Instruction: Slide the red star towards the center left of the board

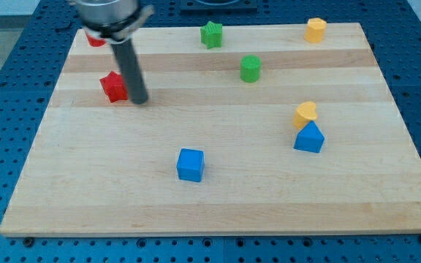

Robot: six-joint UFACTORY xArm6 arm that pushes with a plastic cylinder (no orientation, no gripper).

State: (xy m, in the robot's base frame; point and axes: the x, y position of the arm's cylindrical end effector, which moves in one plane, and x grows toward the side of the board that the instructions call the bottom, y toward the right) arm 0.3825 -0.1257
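The red star (112,86) lies on the wooden board (218,197) at the view's left, in the upper half. My tip (139,100) stands just to the right of the red star, close against its right side. The dark rod rises from there to the arm at the view's top left. Whether the tip touches the star I cannot tell.
A second red block (95,39) sits at the top left, partly hidden by the arm. A green star (211,34) and a green cylinder (250,69) lie at the top middle. A yellow block (315,30) is top right. A yellow block (305,114) touches a blue triangular block (309,138). A blue cube (191,164) lies low in the middle.
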